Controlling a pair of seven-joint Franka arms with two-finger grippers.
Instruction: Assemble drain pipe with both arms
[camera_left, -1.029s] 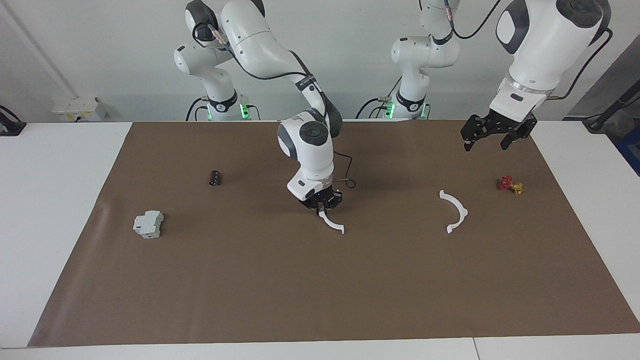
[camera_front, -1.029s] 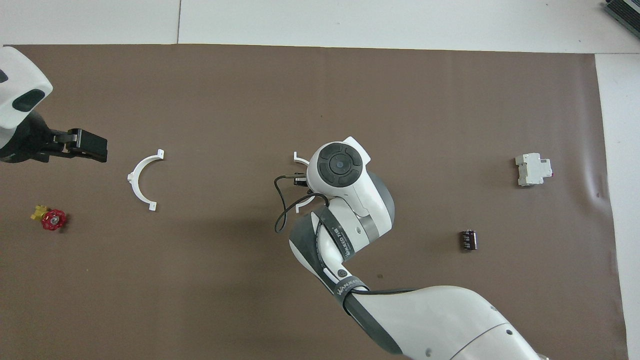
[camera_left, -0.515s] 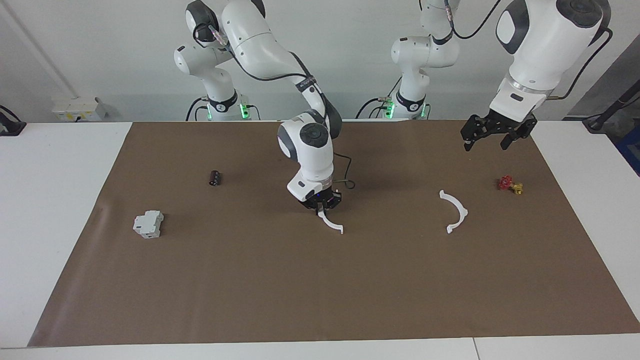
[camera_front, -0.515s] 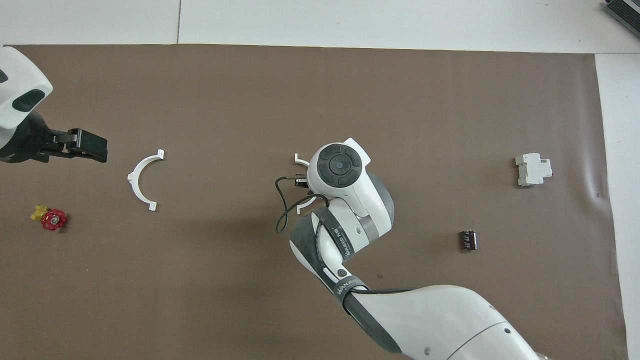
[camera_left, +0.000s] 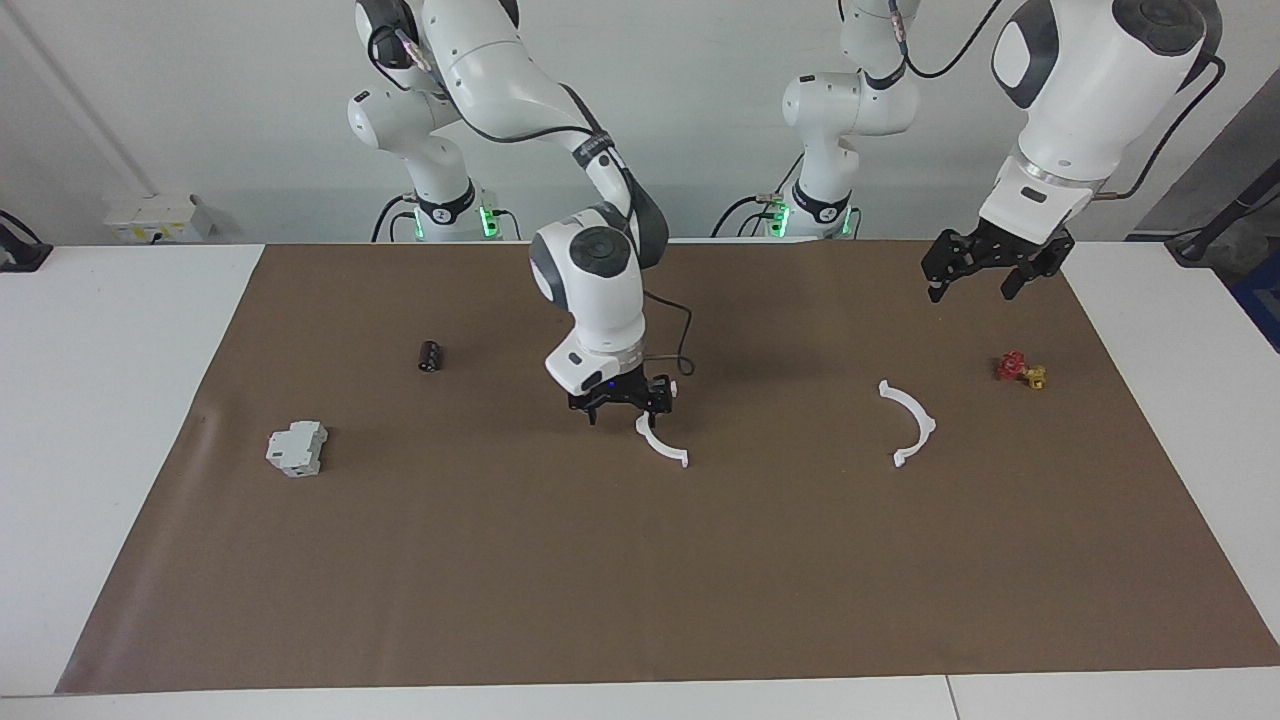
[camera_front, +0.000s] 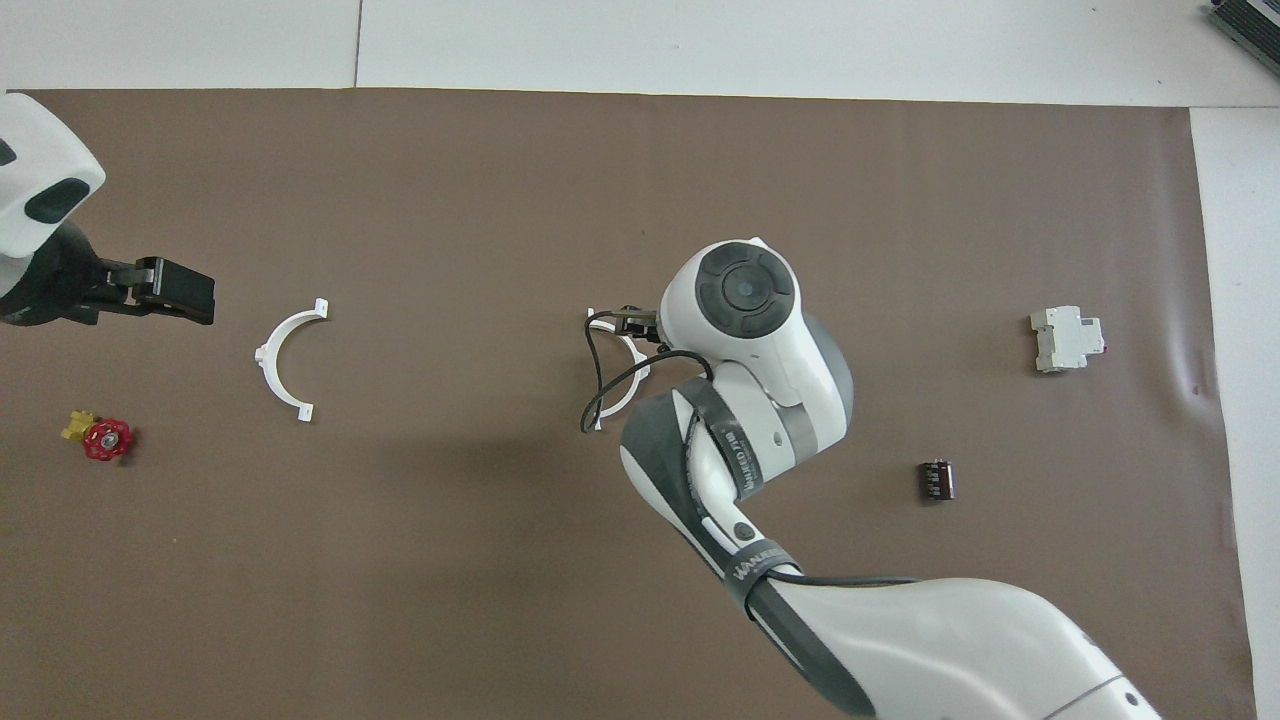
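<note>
Both pincers open, 2 half-rings lying apart on the surface.

R pincer (camera_left: 621, 404) is low over the brown mat (camera_left: 500, 560) near mid-surface, fingers spread, holding nothing; the half-ring beside it (camera_left: 661, 446) lies flat w/ one end just by a fingertip, contact can't be told. In the overhead view that piece (camera_front: 626, 372) is partly hidden under the R arm's wrist and cable. L pincer (camera_left: 981, 270) hangs up in the air over the mat's edge at the L arm's end, fingers apart, empty, arm waiting. 2nd half-ring (camera_left: 911, 424) lies flat toward the L arm's end, well apart from the 1st, near the red-and-yellow valve piece (camera_left: 1020, 370). Toward the R arm's end: grey block (camera_left: 297, 448) and small dark cylinder (camera_left: 430, 356).
</note>
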